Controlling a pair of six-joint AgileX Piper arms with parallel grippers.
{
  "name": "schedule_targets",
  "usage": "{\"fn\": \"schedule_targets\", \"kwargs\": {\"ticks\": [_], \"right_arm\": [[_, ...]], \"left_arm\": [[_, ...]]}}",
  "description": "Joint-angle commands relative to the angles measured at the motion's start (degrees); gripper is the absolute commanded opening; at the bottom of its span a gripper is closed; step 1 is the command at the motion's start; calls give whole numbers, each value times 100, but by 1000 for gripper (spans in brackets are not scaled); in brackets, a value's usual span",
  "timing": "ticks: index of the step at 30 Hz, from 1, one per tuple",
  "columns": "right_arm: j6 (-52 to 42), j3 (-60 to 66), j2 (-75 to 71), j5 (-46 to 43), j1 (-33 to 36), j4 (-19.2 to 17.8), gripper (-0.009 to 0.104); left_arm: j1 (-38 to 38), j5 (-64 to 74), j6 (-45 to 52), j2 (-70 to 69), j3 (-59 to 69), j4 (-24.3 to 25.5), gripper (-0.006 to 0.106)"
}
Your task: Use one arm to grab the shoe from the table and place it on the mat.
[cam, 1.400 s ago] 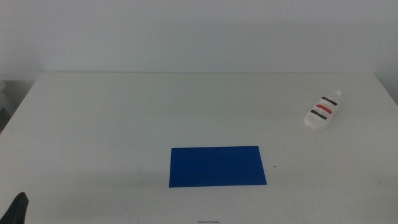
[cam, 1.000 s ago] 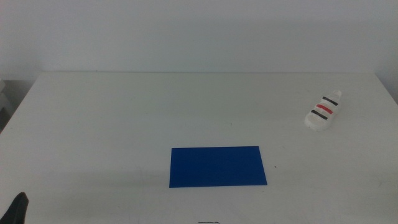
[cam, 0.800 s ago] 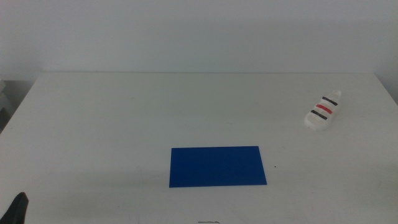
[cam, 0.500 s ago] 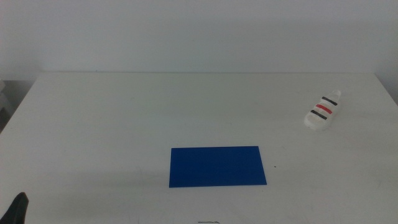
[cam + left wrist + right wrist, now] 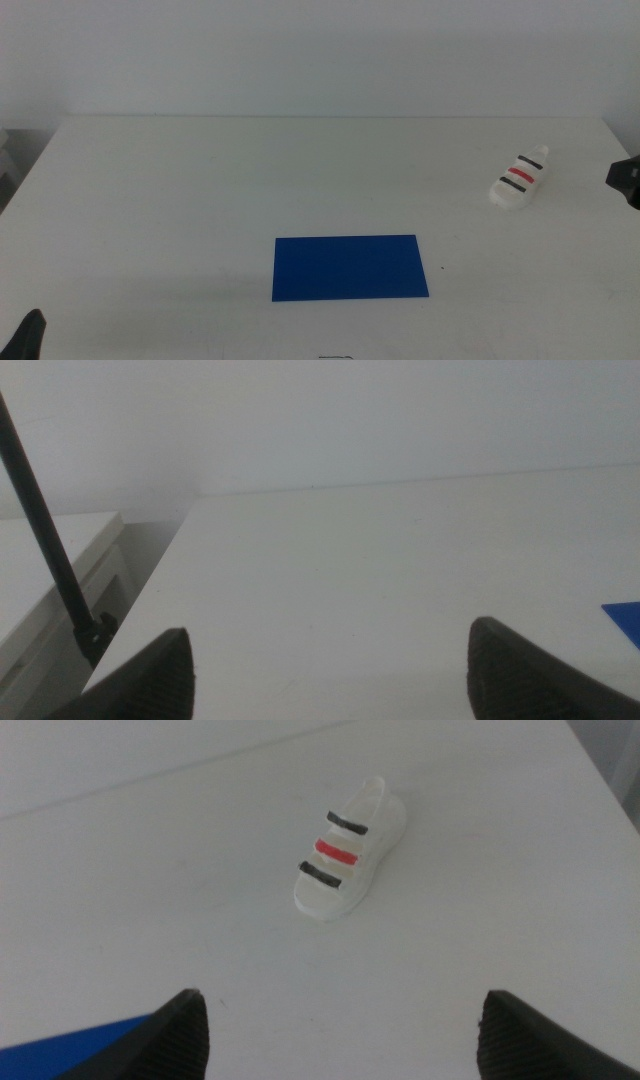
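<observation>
The white shoe (image 5: 520,178) with two dark straps and a red one between lies on the white table (image 5: 200,190) at the far right. In the right wrist view the shoe (image 5: 350,848) lies ahead of my open, empty right gripper (image 5: 340,1030). The right gripper (image 5: 627,183) just enters the middle view at the right edge, right of the shoe. The blue mat (image 5: 350,267) lies flat near the table's front centre; a corner of the mat (image 5: 80,1045) shows in the right wrist view. My left gripper (image 5: 330,670) is open and empty, waiting at the bottom left corner (image 5: 30,335).
A thin black rod (image 5: 50,550) and a white side surface (image 5: 50,560) stand beyond the table's left edge in the left wrist view. The table's right edge (image 5: 625,150) runs close to the shoe.
The right gripper has come into the middle view at the right edge, near the shoe. The shoe, the mat and the left gripper have not moved.
</observation>
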Motion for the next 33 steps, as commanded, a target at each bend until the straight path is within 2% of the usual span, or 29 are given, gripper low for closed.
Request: {"fn": "schedule_targets", "kwargs": {"ticks": [1,6,12,16,19,25,33], "right_arm": [[-172,-406,148,-198,-27,2,94],[-168,-1633,1233,804,238,-34,94],[1013,-3233,2684,1723,288,-116,94],[1716,-4324,3784,2645,293,-636,94],[2061,-5110,4529,3195,293,-870,94],[2211,-6687,5839,3758,293,-1083,94],[2498,-7922,6928,3994,269,-1321,94]], "left_arm": [[-31,-475,-84,-109,-19,-49,94],[-31,-475,-84,-109,-19,-49,94],[-31,-475,-84,-109,-19,-49,94],[-31,-475,-84,-109,-19,-49,94],[-31,-475,-84,-109,-19,-49,94],[-31,-475,-84,-109,-19,-49,94],[-31,-475,-84,-109,-19,-49,94]]}}
